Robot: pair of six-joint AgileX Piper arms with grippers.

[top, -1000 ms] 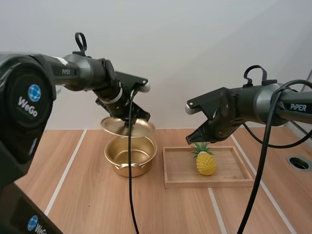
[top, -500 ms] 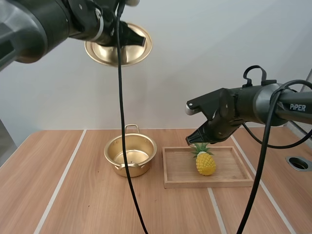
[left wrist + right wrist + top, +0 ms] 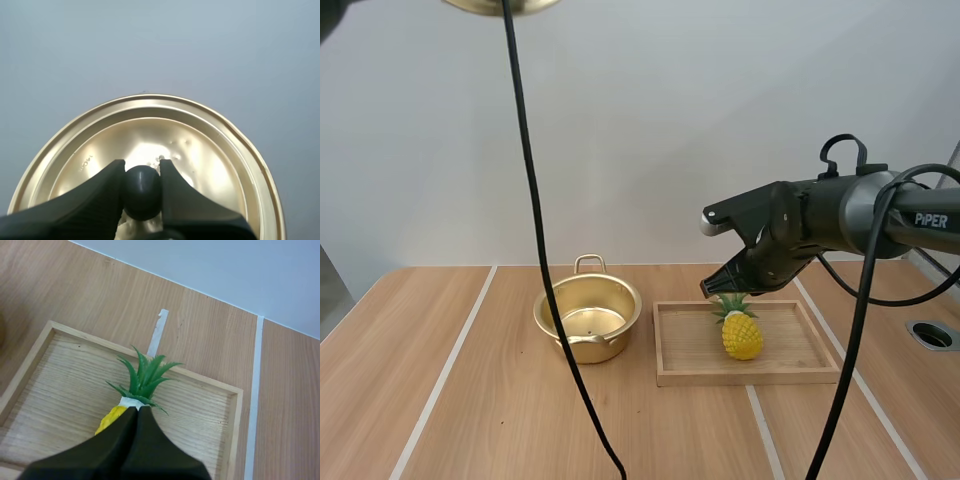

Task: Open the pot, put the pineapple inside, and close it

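The gold pot stands open and empty on the table, left of the wooden tray. A yellow pineapple with green leaves lies on its side in the tray. My right gripper hovers just above the leaves, its fingers together as one dark wedge. The gold lid hangs high in the air, its edge showing at the high view's upper border. My left gripper pinches the lid's black knob between its fingertips.
White tape lines run across the wooden table. A round metal-rimmed hole sits in the tabletop at the far right. Open table lies in front of the pot and tray.
My left arm has carried the lid up from just over the pot and almost out of the high view. The right arm, pot and pineapple have stayed put.
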